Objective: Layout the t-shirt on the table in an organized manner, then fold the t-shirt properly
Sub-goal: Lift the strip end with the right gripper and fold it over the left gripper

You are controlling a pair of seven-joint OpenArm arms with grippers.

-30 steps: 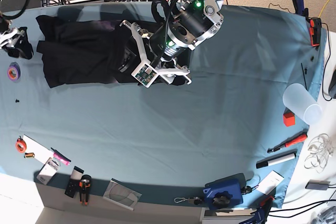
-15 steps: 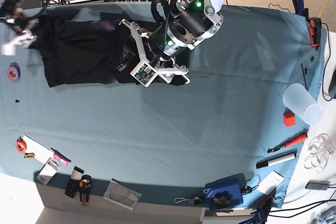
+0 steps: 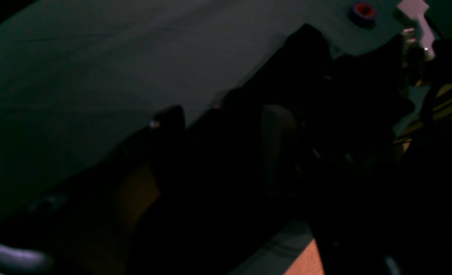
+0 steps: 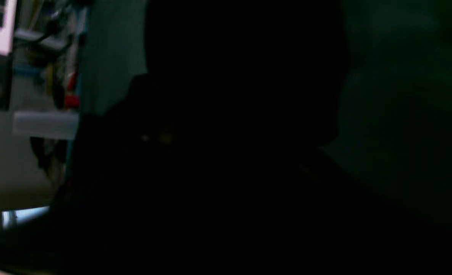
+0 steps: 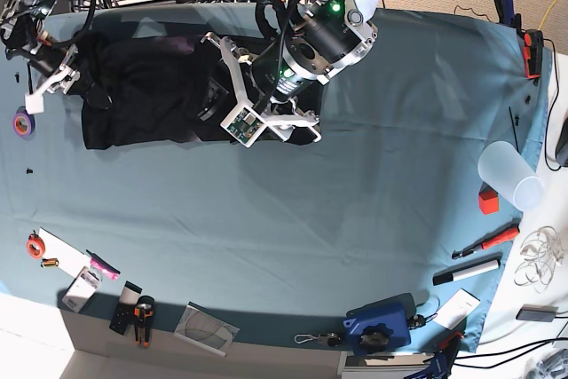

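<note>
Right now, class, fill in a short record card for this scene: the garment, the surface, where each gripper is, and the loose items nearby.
garment: t-shirt, black, bunched at the table's far left, not laid flat
surface: table, teal cloth cover
left gripper: over the shirt's right end; grip unclear
right gripper: at the shirt's left edge; jaws hard to read
nearby: purple tape roll left of shirt; clear cup lying at right edge; red-handled tool

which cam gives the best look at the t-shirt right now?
Base view. The t-shirt lies bunched at the table's far edge, outline clear against teal. Left wrist shows only a dark mass of it; right wrist is nearly black, nothing of it readable.
</note>
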